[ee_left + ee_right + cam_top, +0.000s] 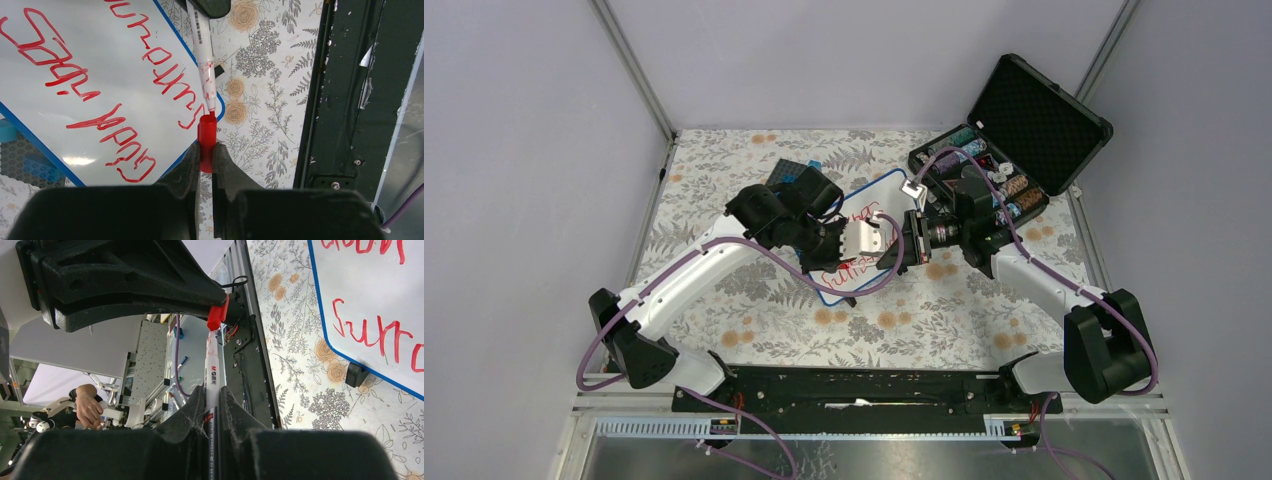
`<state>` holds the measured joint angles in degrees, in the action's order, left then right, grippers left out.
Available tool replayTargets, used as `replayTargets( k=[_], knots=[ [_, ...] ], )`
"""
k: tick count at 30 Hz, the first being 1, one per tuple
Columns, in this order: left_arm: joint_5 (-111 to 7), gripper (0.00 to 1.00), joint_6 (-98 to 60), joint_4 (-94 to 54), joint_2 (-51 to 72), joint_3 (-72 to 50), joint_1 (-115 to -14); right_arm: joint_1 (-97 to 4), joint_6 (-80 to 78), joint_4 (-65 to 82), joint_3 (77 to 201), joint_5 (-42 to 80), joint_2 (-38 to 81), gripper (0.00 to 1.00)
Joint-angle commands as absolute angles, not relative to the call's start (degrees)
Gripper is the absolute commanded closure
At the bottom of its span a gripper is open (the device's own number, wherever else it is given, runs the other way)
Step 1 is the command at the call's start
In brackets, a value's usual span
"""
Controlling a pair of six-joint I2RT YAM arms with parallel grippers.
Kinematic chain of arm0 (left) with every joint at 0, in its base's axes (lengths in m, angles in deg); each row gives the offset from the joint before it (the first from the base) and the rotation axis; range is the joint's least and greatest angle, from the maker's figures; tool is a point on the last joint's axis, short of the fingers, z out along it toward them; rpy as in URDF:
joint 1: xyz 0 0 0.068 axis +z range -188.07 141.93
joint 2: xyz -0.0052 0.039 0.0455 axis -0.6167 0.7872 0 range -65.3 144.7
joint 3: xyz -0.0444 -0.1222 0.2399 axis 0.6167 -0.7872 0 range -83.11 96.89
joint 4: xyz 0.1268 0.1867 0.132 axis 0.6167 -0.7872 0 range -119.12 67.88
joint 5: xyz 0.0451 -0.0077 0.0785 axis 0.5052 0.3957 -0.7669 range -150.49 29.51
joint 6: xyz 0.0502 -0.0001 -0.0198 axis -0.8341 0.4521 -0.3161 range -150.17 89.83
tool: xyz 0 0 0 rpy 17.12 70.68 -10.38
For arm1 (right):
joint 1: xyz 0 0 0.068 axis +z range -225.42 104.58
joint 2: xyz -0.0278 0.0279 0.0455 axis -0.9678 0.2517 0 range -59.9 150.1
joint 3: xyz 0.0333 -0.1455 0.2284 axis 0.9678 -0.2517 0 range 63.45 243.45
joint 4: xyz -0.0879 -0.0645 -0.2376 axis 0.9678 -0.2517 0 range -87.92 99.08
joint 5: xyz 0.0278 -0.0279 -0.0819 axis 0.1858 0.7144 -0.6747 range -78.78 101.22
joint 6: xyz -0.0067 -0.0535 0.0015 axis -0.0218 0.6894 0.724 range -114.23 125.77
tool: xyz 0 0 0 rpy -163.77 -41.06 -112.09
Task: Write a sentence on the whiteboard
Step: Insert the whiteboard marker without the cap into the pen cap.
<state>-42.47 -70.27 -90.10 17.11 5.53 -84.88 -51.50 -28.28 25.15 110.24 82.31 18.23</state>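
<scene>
The sentence [55, 75] looks done on the whiteboard [120, 80] (flat on the floral cloth [260, 60]); the left gripper [206, 150] pinches the red cap [207, 132], the right gripper [212, 395] the marker [212, 365], so recapping needs a straight, aligned push.

My black fingers [185, 167] are framing a red cap [207, 142]; the white marker [201, 45] is showing red smears, red letters [95, 122] are crossing the blue-rimmed whiteboard [117, 65], grey leaves and orange roses are patterning the tablecloth [260, 60].

Plain pale grey walls [844, 60] close in the flower-printed table [944, 330] from nine through twelve to three o'clock, with slanting metal posts [636, 75] at eleven and one, under even light.
</scene>
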Motion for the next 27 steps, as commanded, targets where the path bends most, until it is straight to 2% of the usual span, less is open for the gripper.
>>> replayTargets(
  k=[1, 27],
  knots=[
    [-39.83, 1.00, -71.21, -90.40, 15.20, 8.00, -85.18, -50.96, -26.79, 25.33, 112.94, 81.89, 18.32, 1.00],
    [-42.51, 1.00, -70.36, -89.97, 16.84, 8.47, -86.15, -49.73, -23.69, 21.21, 114.36, 80.92, 18.52, 1.00]
  ],
)
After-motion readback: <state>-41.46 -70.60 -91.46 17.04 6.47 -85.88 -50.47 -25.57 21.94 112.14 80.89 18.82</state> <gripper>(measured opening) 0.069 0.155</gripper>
